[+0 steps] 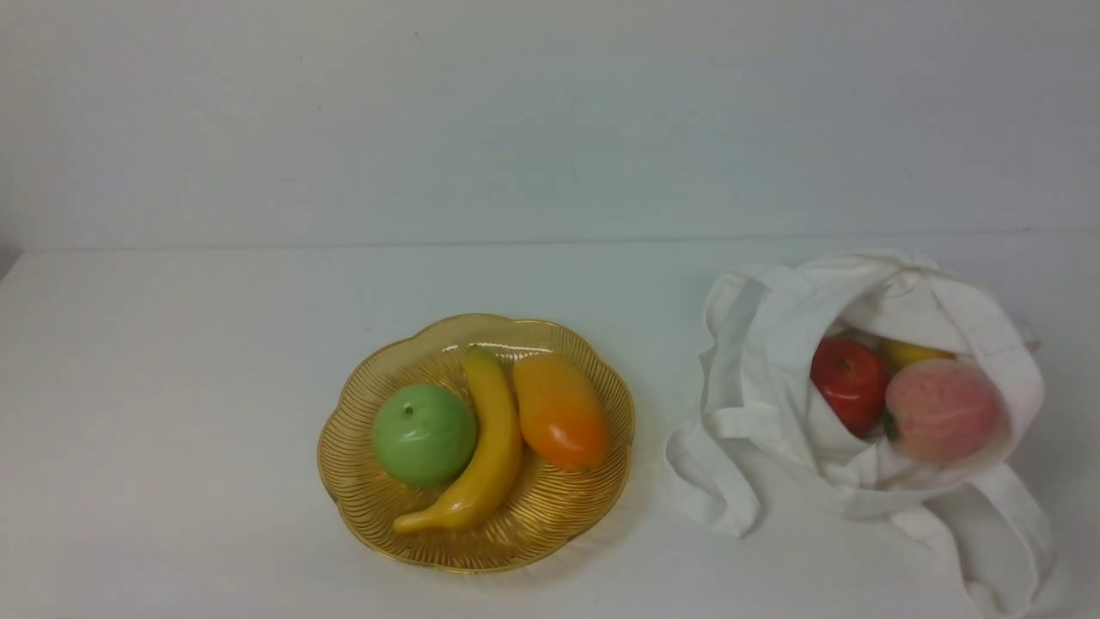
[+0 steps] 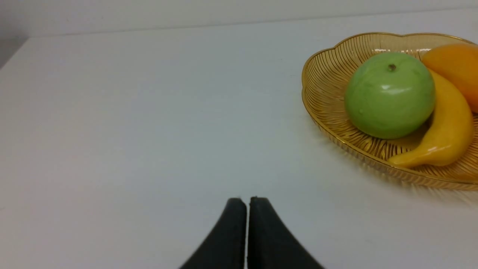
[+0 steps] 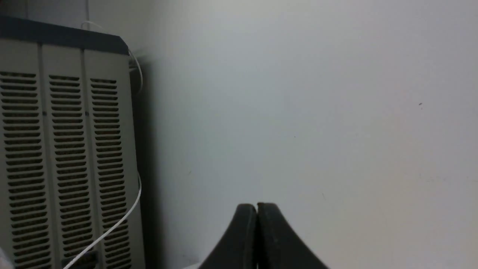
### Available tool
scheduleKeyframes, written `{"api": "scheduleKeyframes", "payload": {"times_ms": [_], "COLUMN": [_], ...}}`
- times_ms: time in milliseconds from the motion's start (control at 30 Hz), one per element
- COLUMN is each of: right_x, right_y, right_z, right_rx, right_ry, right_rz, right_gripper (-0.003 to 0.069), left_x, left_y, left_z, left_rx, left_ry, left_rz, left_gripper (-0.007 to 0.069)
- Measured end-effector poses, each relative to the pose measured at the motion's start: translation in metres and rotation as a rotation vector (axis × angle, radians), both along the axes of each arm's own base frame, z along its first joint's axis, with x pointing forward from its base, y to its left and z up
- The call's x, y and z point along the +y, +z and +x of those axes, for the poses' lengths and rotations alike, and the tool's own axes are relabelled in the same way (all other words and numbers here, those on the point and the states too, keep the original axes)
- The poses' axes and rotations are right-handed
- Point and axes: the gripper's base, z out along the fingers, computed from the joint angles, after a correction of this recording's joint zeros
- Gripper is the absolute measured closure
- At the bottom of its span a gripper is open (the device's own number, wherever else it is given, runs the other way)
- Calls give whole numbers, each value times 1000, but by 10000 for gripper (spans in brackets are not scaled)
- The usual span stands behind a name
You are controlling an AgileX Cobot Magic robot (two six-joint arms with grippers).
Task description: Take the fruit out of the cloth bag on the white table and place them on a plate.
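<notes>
The amber plate (image 1: 365,391) on the white table (image 1: 172,387) holds a green apple (image 1: 424,434), a banana (image 1: 485,447) and an orange-yellow mango (image 1: 560,411). The white cloth bag (image 1: 765,344) lies at the right, mouth open, with a red apple (image 1: 849,381), a pink peach (image 1: 943,409) and a small yellow fruit (image 1: 913,352) inside. Neither gripper shows in the front view. My left gripper (image 2: 247,200) is shut and empty over bare table, apart from the plate (image 2: 328,74). My right gripper (image 3: 257,206) is shut and empty, facing a wall.
The bag's long strap handles (image 1: 997,533) trail toward the front right of the table. A white wall stands behind the table. In the right wrist view a beige vented cabinet (image 3: 63,157) with a white cable (image 3: 123,216) stands beside the wall.
</notes>
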Motion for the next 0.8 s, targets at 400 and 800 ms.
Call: {"api": "scheduleKeyframes", "payload": {"times_ms": [400, 800], "right_x": [-7, -14], "right_y": [-10, -35], "right_z": [10, 15], "right_rx": [152, 278], "right_ry": [-106, -348], "right_rz": [6, -288], "right_gripper": [671, 673], "left_x": [0, 0], "left_y": [0, 0], "left_z": [0, 0], "left_rx": [0, 0], "left_ry": [0, 0], "left_rz": [0, 0], "left_gripper": [632, 632]}}
